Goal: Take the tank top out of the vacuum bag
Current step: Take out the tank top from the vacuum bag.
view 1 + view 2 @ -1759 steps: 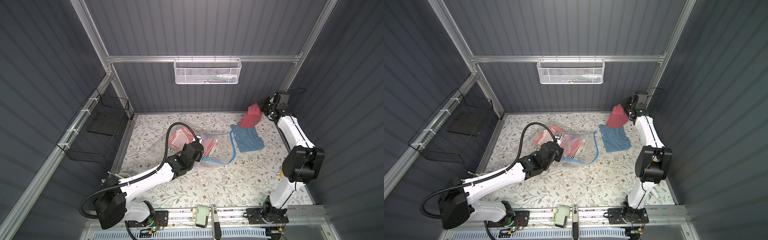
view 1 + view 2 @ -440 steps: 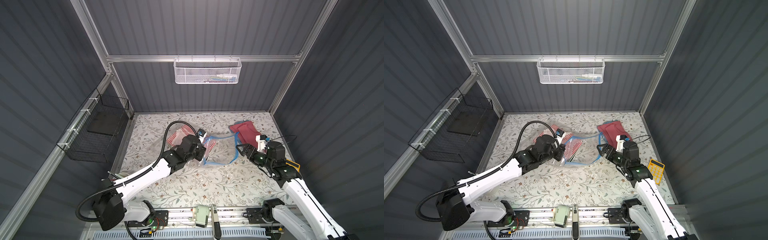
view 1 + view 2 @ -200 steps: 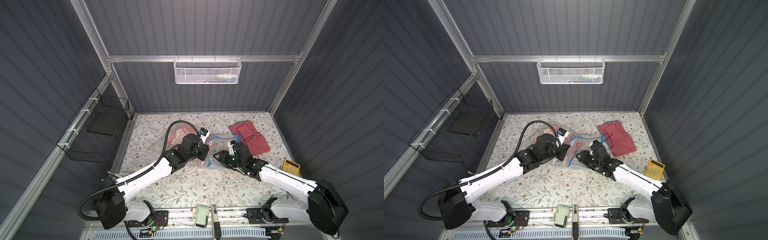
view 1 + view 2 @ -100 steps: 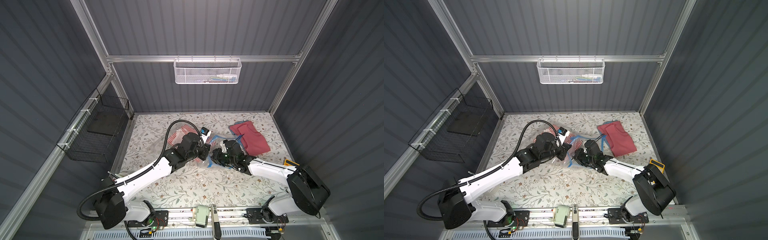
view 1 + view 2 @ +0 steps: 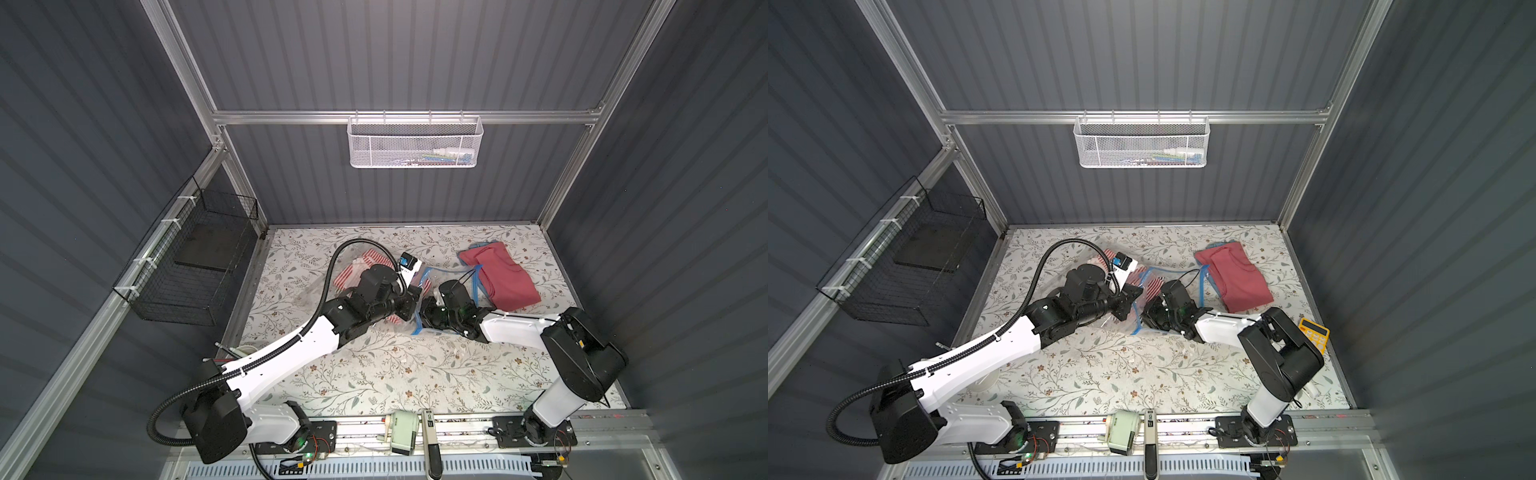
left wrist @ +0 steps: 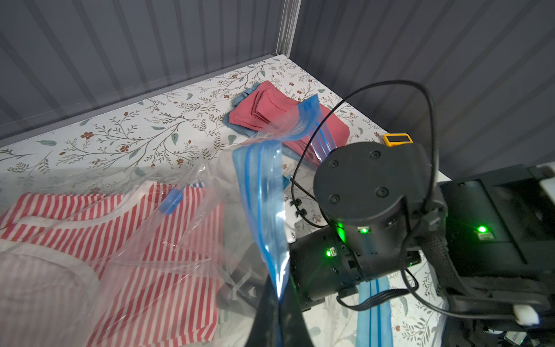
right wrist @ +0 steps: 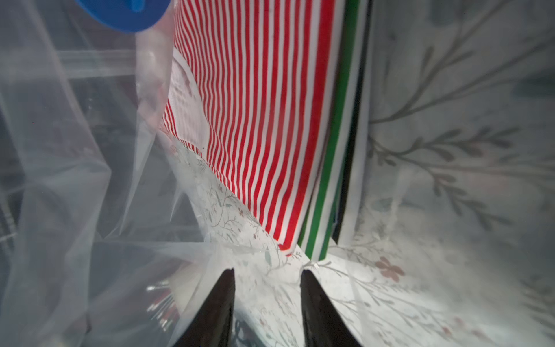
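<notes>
The vacuum bag (image 5: 417, 330) lies crumpled mid-table, and its blue zip strip (image 6: 261, 195) is lifted. My left gripper (image 6: 277, 296) is shut on that strip and holds the bag's mouth up; in a top view the left gripper (image 5: 1133, 297) sits at the bag's near edge. The red-and-white striped tank top (image 6: 150, 240) lies inside the bag. My right gripper (image 7: 267, 272) is open inside the bag's mouth, just short of the tank top (image 7: 255, 120), with nothing between its fingers. The blue valve cap (image 7: 126, 12) shows beyond. A green-striped cloth (image 7: 327, 180) lies beside the tank top.
A red garment (image 5: 503, 278) lies over a blue one at the back right. A yellow calculator (image 5: 1314, 332) sits near the right wall. A white mesh basket (image 5: 415, 141) hangs on the back wall and a black wire basket (image 5: 195, 266) on the left wall.
My right arm has swung left from the red garment and pushed its gripper into the bag's mouth, its jaws a little narrower. The left gripper kept its hold on the zip strip.
</notes>
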Robot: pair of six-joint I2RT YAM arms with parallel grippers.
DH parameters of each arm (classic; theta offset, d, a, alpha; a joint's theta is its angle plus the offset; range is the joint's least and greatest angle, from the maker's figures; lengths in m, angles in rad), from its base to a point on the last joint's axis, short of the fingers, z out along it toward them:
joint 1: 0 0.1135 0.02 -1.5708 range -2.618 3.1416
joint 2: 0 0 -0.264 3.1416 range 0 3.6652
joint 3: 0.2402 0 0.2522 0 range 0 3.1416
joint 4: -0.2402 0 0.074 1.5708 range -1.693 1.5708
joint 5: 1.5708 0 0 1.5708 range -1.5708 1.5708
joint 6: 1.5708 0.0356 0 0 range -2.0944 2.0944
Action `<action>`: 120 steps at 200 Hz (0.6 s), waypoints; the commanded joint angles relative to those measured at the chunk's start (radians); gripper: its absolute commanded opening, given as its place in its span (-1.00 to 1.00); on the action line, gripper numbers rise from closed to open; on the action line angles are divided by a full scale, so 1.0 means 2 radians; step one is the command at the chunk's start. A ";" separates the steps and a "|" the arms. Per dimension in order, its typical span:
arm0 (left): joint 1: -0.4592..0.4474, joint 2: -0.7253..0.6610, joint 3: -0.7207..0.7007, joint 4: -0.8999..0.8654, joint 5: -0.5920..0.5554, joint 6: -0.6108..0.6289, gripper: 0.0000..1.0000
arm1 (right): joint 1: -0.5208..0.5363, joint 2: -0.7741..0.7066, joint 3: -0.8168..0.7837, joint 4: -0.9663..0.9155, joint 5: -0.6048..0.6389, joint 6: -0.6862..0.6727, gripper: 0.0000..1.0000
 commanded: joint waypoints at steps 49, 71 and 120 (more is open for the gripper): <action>0.001 -0.011 -0.008 0.013 0.006 -0.001 -1.00 | -0.002 0.025 0.039 -0.034 0.029 0.026 -0.34; 0.001 -0.014 -0.012 0.013 0.003 -0.001 -1.00 | -0.003 0.031 0.044 -0.048 0.032 0.028 -0.36; 0.001 -0.018 -0.018 0.014 0.000 0.000 -1.00 | -0.005 0.047 0.046 -0.045 0.035 0.042 -0.36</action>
